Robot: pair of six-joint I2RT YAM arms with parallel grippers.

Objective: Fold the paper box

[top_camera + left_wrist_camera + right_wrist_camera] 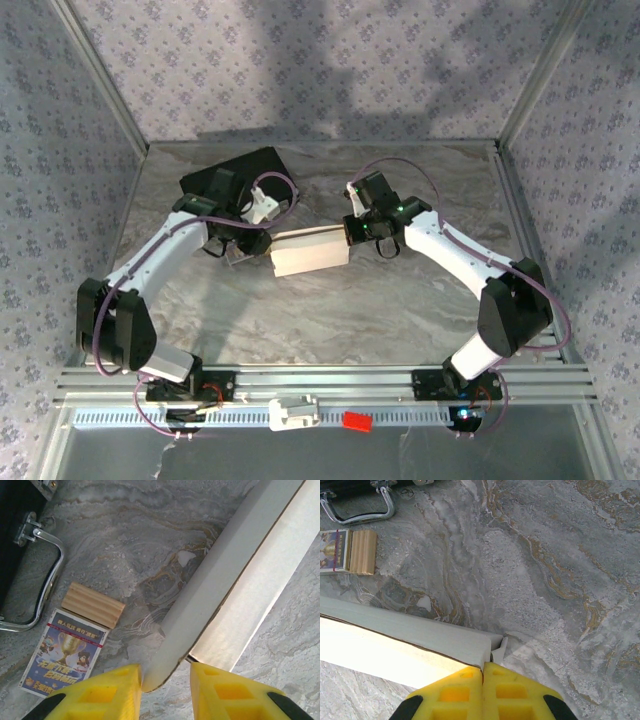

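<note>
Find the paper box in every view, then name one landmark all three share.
Top external: paper box at the picture's centre.
Left wrist: paper box slanting from bottom centre to the top right corner.
Right wrist: paper box across the lower left.
Shared landmark: black case, up and left of it each time.

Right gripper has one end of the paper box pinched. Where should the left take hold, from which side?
Probably its left end, from the left, opposite the right gripper. The paper box lies lengthwise between the grippers, and that end's thin corner fits between the fingers of the left gripper.
</note>
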